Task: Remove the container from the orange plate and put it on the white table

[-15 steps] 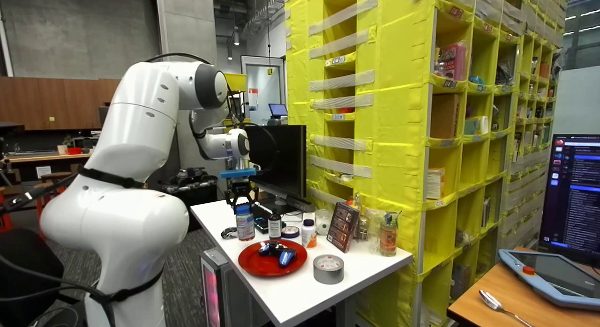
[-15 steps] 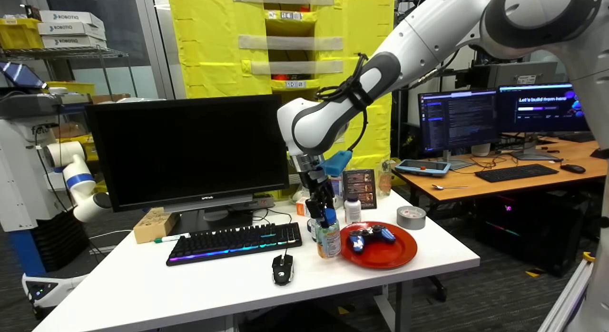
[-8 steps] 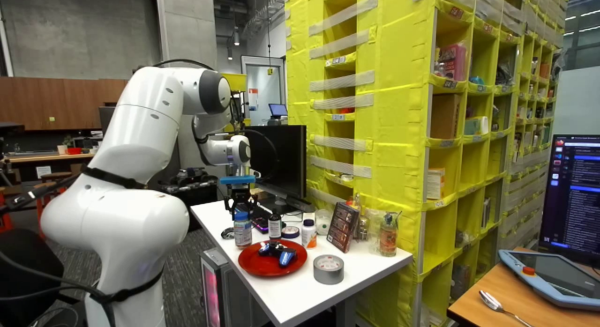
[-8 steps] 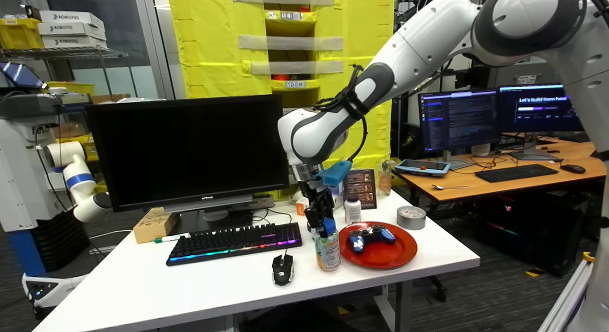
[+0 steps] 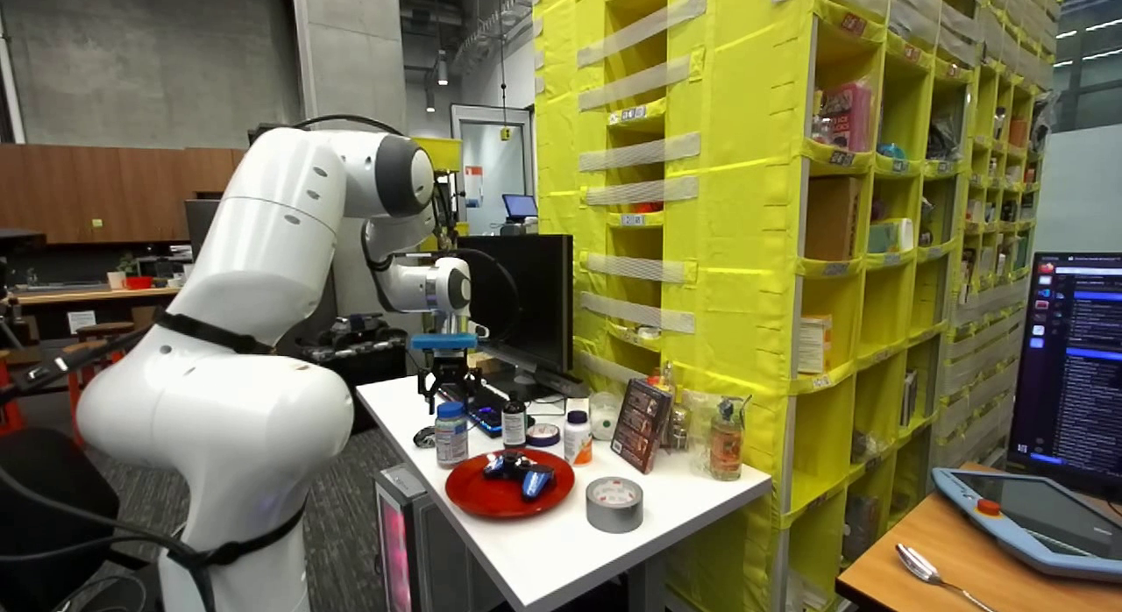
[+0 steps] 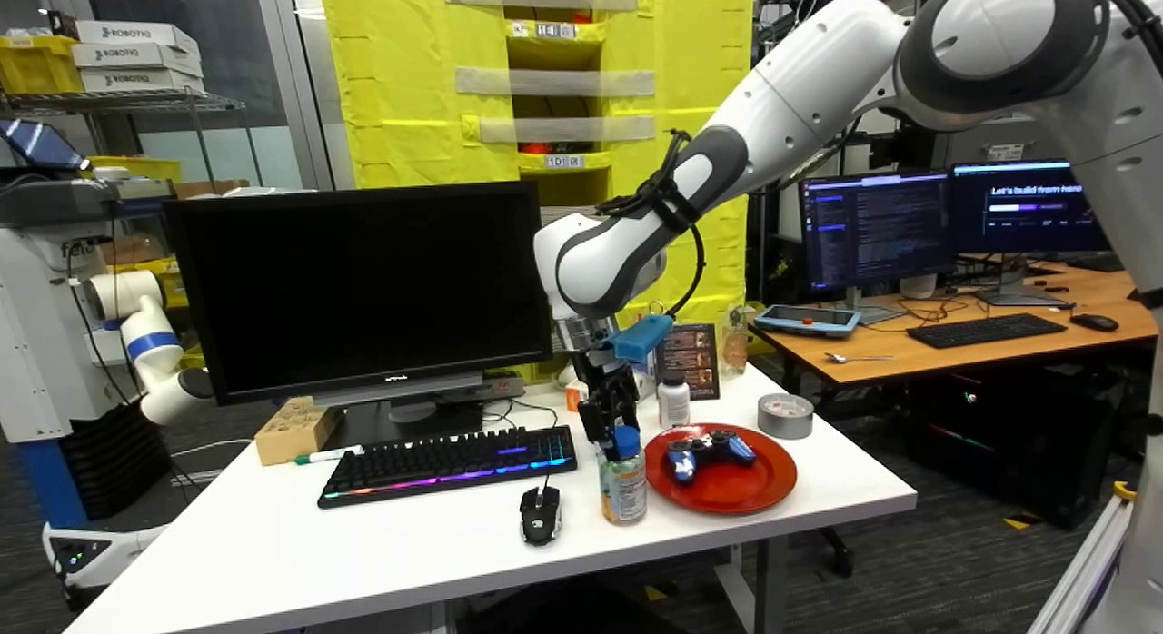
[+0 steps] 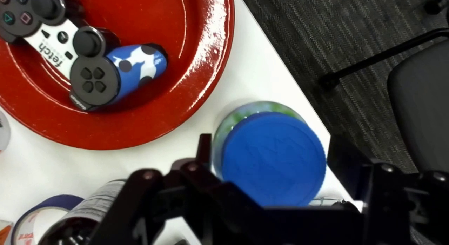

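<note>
The container, a clear round jar with a blue lid and printed label, stands upright on the white table (image 5: 561, 555) in both exterior views (image 5: 451, 443) (image 6: 624, 490). It is beside the red-orange plate (image 5: 469, 500), close to the table's edge. In the wrist view the lid (image 7: 273, 160) fills the space between my fingers, and a strip of white table shows between jar and plate (image 7: 154, 124). My gripper (image 7: 272, 150) is open around the lid, one finger on each side, with gaps visible. In an exterior view the gripper (image 6: 607, 423) sits just over the lid.
A game controller (image 7: 96, 71) lies on the plate. A dark bottle (image 5: 514, 422), a white bottle (image 5: 577, 441) and a grey tape roll (image 5: 614, 507) stand nearby. A mouse (image 6: 540, 514), keyboard (image 6: 454, 466) and monitor (image 6: 363, 289) are on the table's other part.
The jar has come down and shifted slightly, and its base now rests on the table. The gripper moved down with it, and its fingers now stand wider, clear of the lid.
</note>
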Controlling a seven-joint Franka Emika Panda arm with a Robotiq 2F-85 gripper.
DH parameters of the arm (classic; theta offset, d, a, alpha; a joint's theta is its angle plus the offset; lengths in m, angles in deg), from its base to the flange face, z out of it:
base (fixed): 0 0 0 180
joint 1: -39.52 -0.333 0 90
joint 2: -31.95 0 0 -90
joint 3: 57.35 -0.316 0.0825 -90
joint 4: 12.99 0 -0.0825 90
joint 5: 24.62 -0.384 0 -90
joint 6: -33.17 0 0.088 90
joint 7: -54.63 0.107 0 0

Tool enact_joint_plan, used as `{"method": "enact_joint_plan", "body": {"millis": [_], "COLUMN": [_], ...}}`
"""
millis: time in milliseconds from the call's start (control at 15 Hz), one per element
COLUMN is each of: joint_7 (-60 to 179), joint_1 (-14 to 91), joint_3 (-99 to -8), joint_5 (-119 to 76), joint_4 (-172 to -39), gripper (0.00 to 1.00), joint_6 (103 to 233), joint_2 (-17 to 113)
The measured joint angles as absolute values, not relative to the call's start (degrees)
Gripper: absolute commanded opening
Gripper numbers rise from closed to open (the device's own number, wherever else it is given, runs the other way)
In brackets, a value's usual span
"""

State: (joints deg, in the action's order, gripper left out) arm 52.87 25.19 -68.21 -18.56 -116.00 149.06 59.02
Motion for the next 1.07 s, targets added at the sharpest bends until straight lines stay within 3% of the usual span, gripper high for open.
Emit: {"method": "enact_joint_plan", "body": {"millis": [533, 1067], "joint_7": [54.54, 55.26], "joint_1": [25.87, 31.31], "joint_3": [-68.02, -67.31], "joint_5": [-19.11, -34.46], "joint_4": [-117.77, -127.59], "gripper": [1.0, 1.0], "joint_6": [148.94, 153.21], "joint_2": [53.31, 41.94]}}
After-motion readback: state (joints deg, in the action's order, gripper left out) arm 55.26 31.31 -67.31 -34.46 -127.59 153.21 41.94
